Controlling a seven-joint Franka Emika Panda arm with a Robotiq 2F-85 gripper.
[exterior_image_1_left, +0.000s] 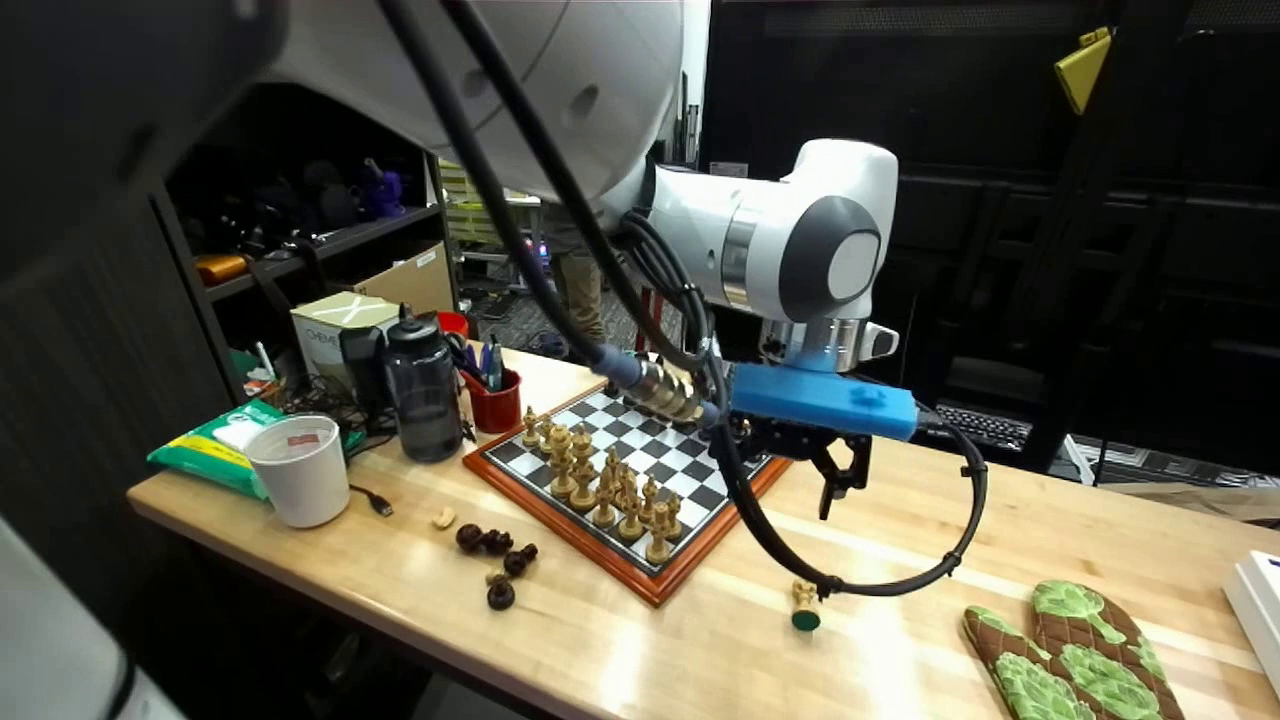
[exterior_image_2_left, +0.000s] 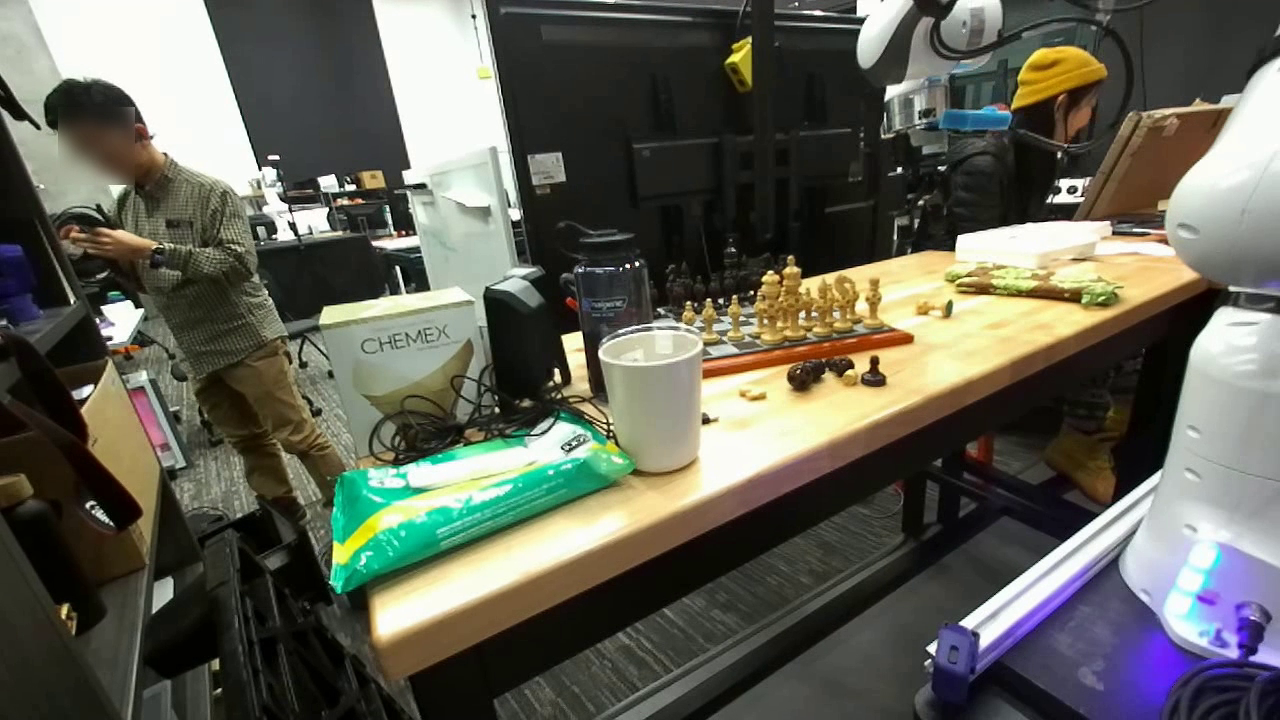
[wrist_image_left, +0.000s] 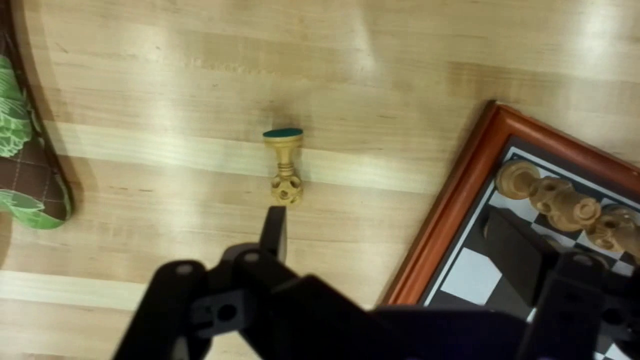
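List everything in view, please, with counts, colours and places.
table: one, pale wood, centre
chessboard: one, black and white, on table
standing chess pieces: many, tan and dark, on chessboard
oven mitt: one, brown and green, on table
lying chess piece: one, tan, between oven mitt and chessboard
loose chess pieces: several, mostly dark, beside chessboard
plain box: one, white, near oven mitt
packet: one, green, table corner
cup: one, white, beside packet
Nalgene bottle: one, dark, near cup
Chemex box: one, cream, near packet
speaker: one, black, beside Chemex box
pen holder: one, red, beside Nalgene bottle
people: two, varied clothing, background
arm: one, white, above table
tool: one, black, open, above table
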